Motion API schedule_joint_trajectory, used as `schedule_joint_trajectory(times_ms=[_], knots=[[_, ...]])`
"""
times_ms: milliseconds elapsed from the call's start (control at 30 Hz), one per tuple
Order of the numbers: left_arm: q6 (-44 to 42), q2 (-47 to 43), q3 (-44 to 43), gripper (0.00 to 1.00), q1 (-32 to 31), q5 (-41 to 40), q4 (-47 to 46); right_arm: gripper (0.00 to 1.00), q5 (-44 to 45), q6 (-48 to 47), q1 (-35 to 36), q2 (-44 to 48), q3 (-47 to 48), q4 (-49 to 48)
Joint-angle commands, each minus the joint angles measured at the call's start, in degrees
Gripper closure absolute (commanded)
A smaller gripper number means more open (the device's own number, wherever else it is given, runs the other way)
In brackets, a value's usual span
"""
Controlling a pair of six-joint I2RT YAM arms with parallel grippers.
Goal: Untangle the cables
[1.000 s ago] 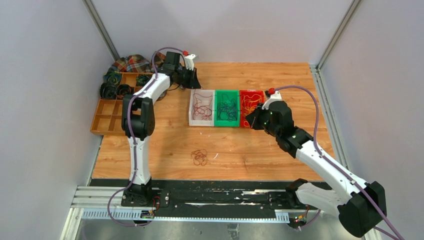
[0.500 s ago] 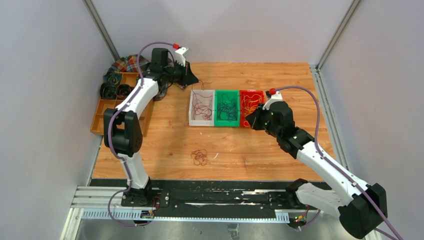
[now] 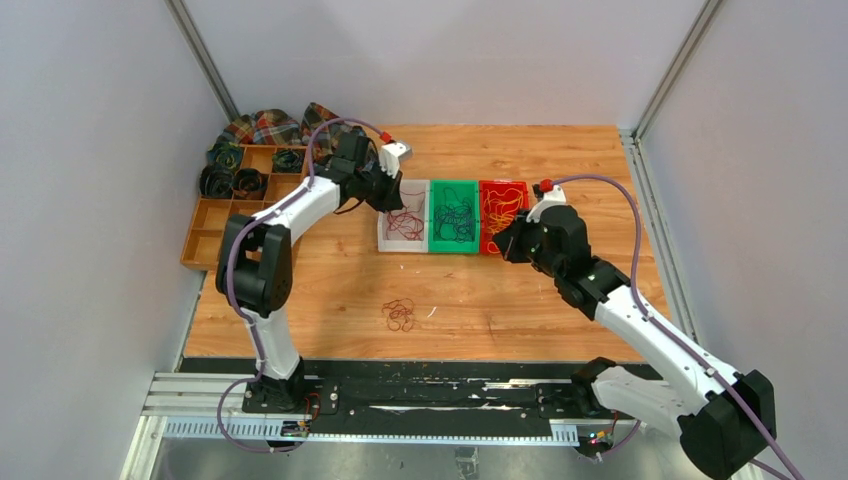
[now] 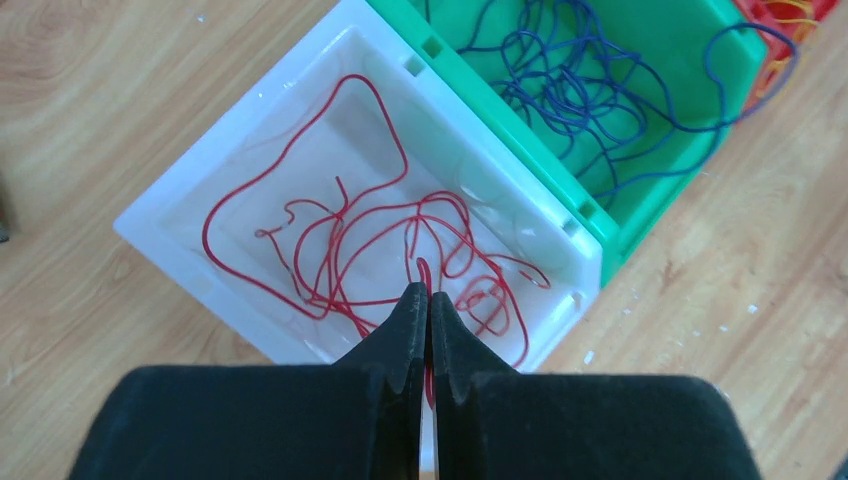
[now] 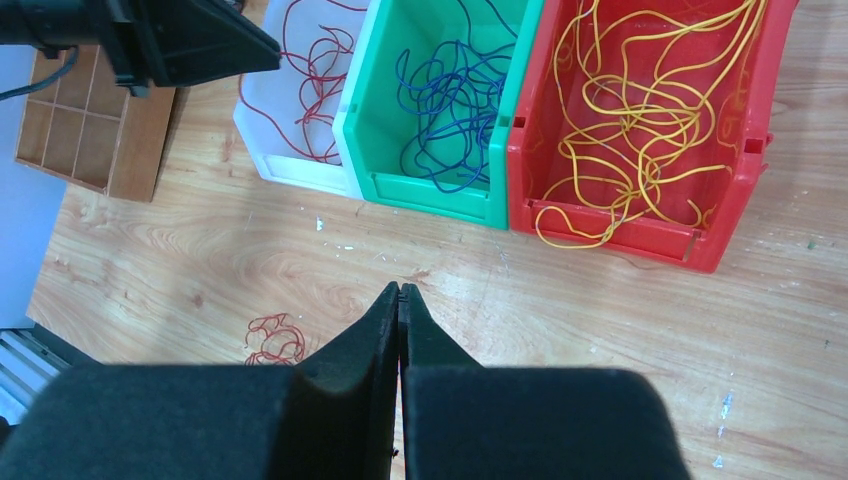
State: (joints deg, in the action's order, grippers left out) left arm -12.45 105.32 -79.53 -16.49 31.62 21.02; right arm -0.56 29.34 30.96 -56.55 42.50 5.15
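Three bins stand in a row. The white bin (image 3: 384, 240) (image 4: 180, 190) holds red cables (image 3: 405, 222) (image 4: 330, 250). In the green bin (image 3: 452, 247) (image 5: 430, 192) lie dark blue cables (image 3: 455, 218) (image 4: 560, 80) (image 5: 445, 100). Yellow cables (image 3: 500, 205) (image 5: 640, 110) fill the red bin (image 3: 487, 247) (image 5: 620, 240). My left gripper (image 3: 393, 195) (image 4: 428, 290) hangs over the white bin, shut on a red strand that runs between its jaws. A small red tangle (image 3: 399, 314) (image 5: 272, 338) lies loose on the table. My right gripper (image 3: 500, 245) (image 5: 399, 288) is shut on nothing, above bare wood in front of the red bin.
A wooden compartment tray (image 3: 215, 235) sits at the left edge, with dark coiled rolls (image 3: 225, 180) and a plaid cloth (image 3: 265, 125) behind it. Grey walls close in the table on three sides.
My left arm moved from just behind the white bin to over it, its jaws staying shut on the red strand. The right arm stayed where it was.
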Motion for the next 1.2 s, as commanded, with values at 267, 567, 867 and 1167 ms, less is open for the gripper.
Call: schedule_joint_trajectory(times_ms=[267, 567, 867, 1167], knots=[[-2.14, 4.1, -6.05, 0.44, -0.82, -10.55, -2.12, 0.99, -1.73, -0.16, -0.57, -0.03, 0.4, 0.16], [-3.95, -3.28, -11.3, 0.05, -0.69, -7.66, 7.77, 0.78, -3.21, -6.1, 5.88, -4.95, 6.42, 0.41], [1.12, -13.14, -17.41, 0.02, 5.49, -11.64, 18.93, 0.28, -3.46, -17.94, 24.43, -22.03, 12.79, -1.98], [-4.22, -22.89, -11.77, 0.02, 21.57, -9.01, 30.76, 0.24, -9.68, -22.58, 30.3, -42.6, 19.93, -2.16]])
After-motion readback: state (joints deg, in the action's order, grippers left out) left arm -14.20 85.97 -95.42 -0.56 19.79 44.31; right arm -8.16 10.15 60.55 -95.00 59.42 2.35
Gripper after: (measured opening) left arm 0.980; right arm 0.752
